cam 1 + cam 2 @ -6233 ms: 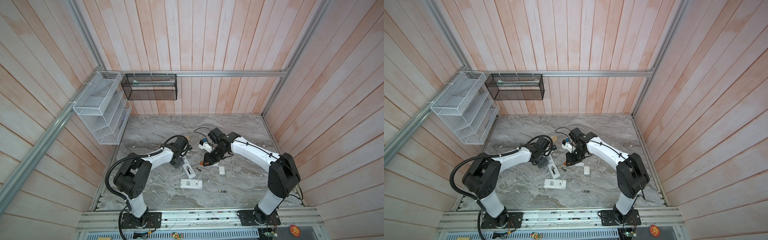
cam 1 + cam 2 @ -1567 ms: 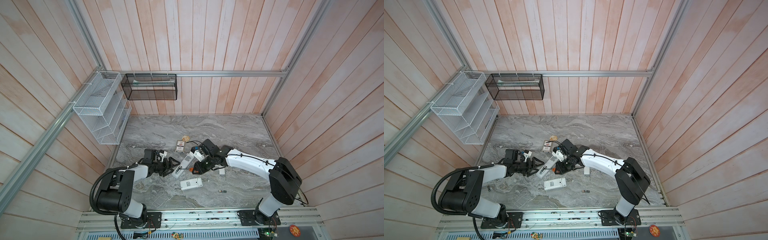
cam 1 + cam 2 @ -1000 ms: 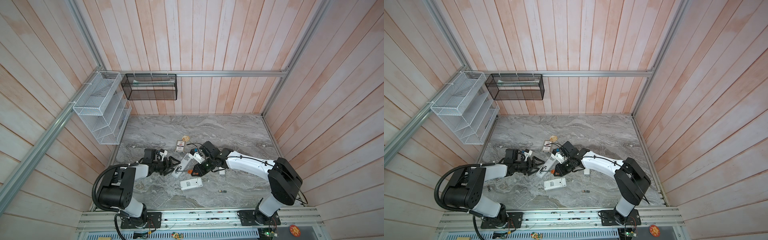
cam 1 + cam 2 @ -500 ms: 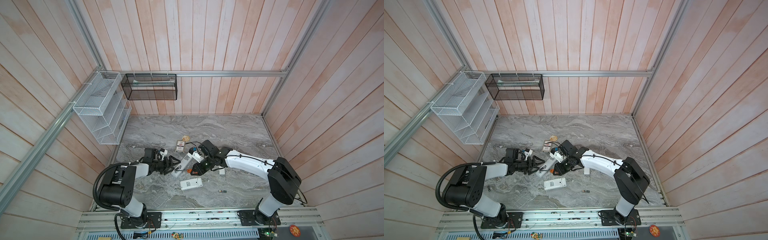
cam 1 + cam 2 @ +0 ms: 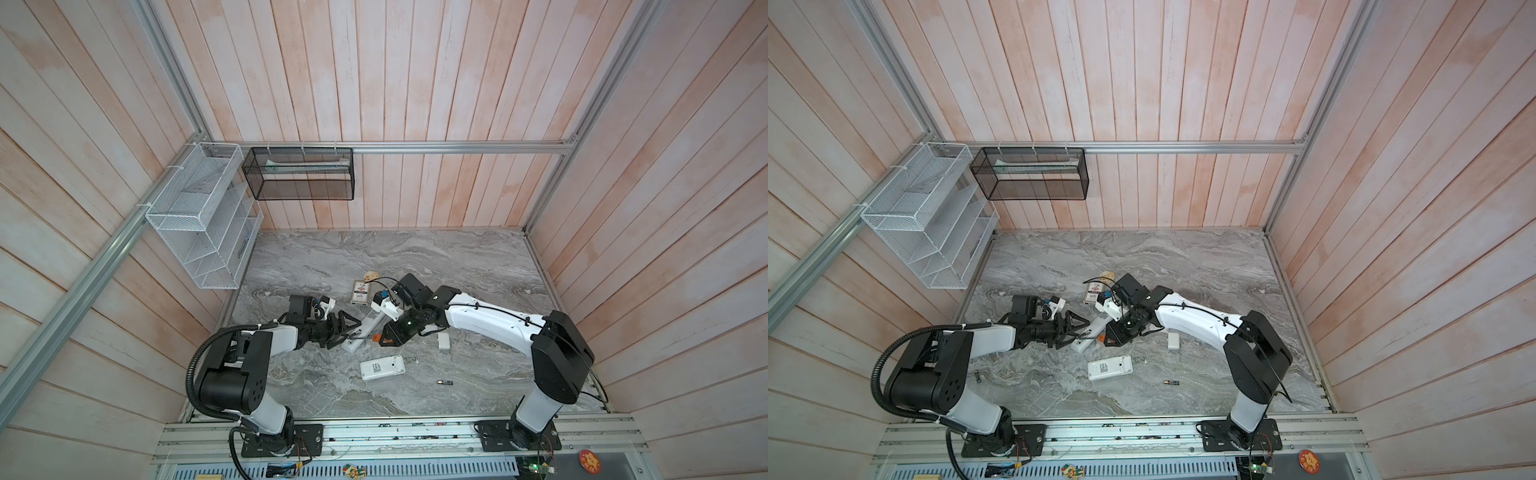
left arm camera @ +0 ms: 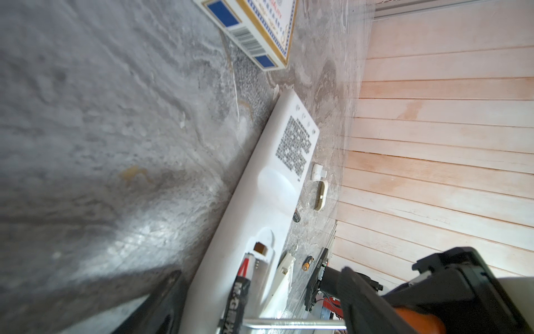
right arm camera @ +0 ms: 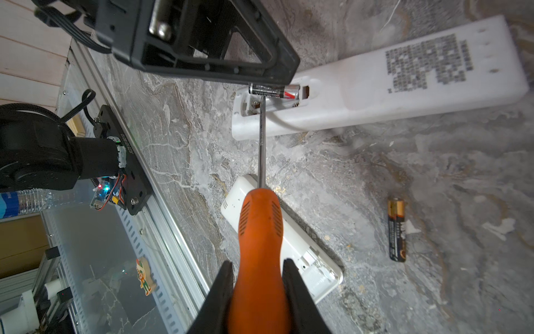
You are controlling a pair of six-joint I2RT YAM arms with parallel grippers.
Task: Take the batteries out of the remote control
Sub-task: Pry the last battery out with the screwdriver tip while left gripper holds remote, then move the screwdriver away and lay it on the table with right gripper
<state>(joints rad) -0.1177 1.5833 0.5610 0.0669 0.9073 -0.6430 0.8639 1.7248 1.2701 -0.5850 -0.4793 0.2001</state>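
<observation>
The long white remote control (image 5: 370,321) lies slanted and face down, its battery bay open. One battery (image 7: 271,92) sits in that bay, black with a red and silver end. My left gripper (image 5: 353,332) is open around the remote's bay end, one finger (image 7: 202,43) against its side edge. My right gripper (image 7: 257,266) is shut on the orange handle of a screwdriver (image 7: 260,225), whose tip rests in the bay beside the battery. A loose battery (image 7: 396,230) with a golden band lies on the table (image 5: 1204,270), seen in both top views (image 5: 444,382).
A smaller white remote (image 5: 382,368) lies under the screwdriver handle, its bay open. A white battery cover (image 5: 444,341) rests right of the grippers. A printed card box (image 5: 360,292) and a small round tan piece (image 5: 371,275) lie behind. Wire baskets hang on the walls.
Over the last second only the right arm has moved, slightly. Six seconds ago the left arm stood higher and the long remote lay further right; now that arm lies low, reaching in from the left.
</observation>
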